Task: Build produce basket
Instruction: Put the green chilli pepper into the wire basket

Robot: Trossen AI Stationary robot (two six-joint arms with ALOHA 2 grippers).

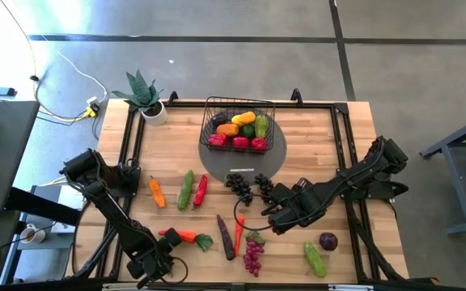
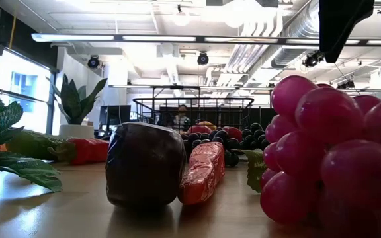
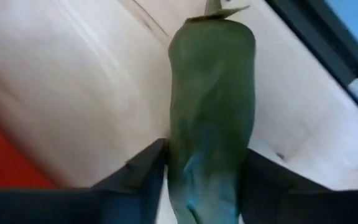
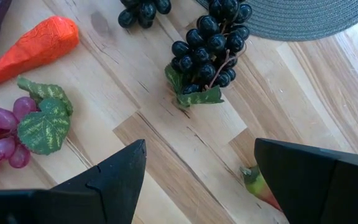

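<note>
Jaws: from above, the right gripper is spread wide near the black grapes; the basket sits behind on the mat, partly filled. Low view: basket far back. Left wrist: the left gripper closes on a green vegetable. Right wrist: centre over the grape bunch before closing.

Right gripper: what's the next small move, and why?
Probably ease the right gripper forward until the dark grape bunch sits between its jaws, then lower. Its jaws are open over bare tabletop, with the bunch lying just ahead. The left gripper is closing on a green piece, so it looks busy.
</note>
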